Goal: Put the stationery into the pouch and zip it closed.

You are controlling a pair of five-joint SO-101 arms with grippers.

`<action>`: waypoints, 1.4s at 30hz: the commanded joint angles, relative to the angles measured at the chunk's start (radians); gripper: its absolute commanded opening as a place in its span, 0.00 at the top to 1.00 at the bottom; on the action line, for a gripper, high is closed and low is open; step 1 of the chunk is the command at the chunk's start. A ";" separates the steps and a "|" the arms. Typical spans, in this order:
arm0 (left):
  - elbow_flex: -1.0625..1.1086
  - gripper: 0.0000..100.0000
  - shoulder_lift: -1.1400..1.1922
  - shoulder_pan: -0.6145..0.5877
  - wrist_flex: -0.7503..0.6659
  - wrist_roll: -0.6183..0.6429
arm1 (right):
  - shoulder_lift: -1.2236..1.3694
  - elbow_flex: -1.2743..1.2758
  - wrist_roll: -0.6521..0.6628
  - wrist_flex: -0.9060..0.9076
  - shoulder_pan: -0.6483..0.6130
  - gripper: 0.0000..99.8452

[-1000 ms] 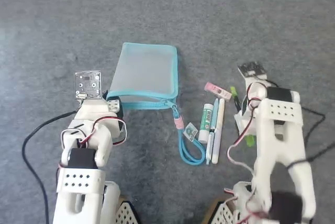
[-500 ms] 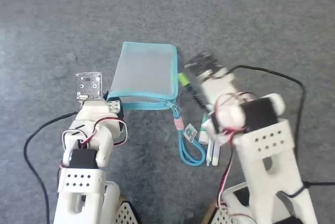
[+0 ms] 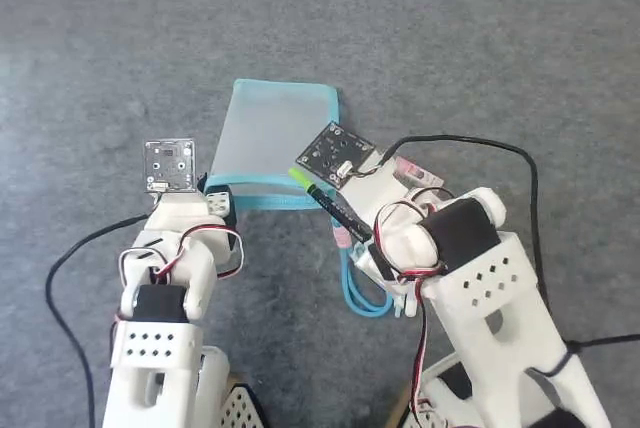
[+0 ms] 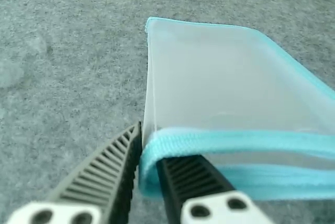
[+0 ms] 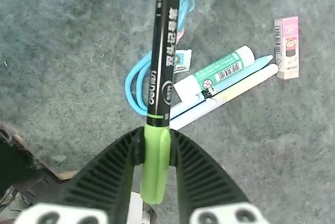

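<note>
Wrist views: right end effector clamps the marker by its green tail, tip just ahead at the pouch mouth, left end effector pinches its zipper hem; marker likely light, rigid, slick, pouch floppy.

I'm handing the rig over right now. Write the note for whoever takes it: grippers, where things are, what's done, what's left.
Left gripper: shut on the pouch at its zipper-edge corner.
Right gripper: shut on the marker, tip at the pouch's zipper edge, not yet inside.
On the table beside the pouch: glue stick, two pens, eraser.
Done: nothing seen inside the pouch.
Left: insert the marker, then the other four items, then zip closed.
</note>
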 commanded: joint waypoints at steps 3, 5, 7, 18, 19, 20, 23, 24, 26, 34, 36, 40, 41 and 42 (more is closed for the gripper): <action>-0.015 0.99 0.005 0.000 -0.038 0.011 | -0.036 0.046 0.054 0.039 -0.028 0.99; -0.010 0.99 0.005 0.000 -0.054 0.011 | -0.036 0.043 0.054 0.039 -0.050 0.99; -0.010 0.99 0.005 0.000 -0.052 0.011 | -0.035 0.043 0.048 0.038 -0.079 0.99; -0.008 0.99 0.005 0.031 -0.051 0.011 | 0.153 -0.138 0.012 0.031 -0.105 0.99; -0.008 0.99 0.005 0.034 -0.051 0.011 | 0.211 -0.183 0.012 0.031 -0.105 0.99; -0.008 0.99 0.005 0.037 -0.051 0.011 | 0.269 -0.230 0.011 0.031 -0.105 0.99; -0.008 0.99 0.005 0.037 -0.051 -0.006 | 0.438 -0.390 -0.026 0.031 -0.105 0.99; -0.008 0.99 0.005 0.037 -0.051 -0.020 | 0.484 -0.440 -0.034 0.031 -0.105 0.99; -0.001 0.99 0.003 0.037 -0.052 -0.028 | 0.567 -0.534 -0.040 0.031 -0.105 0.99; 0.005 0.99 0.005 0.038 -0.054 -0.031 | 0.685 -0.694 -0.132 -0.064 -0.110 0.94; 0.005 0.99 0.005 0.038 -0.054 -0.031 | 0.685 -0.694 -0.149 -0.088 -0.111 0.88; 0.007 0.99 0.005 0.038 -0.057 -0.031 | 0.684 -0.694 -0.144 -0.097 -0.113 0.74; 0.007 0.99 0.005 0.038 -0.057 -0.031 | 0.684 -0.694 -0.143 -0.096 -0.113 0.71; 0.007 0.99 0.005 0.038 -0.057 -0.031 | 0.684 -0.694 -0.143 -0.094 -0.113 0.69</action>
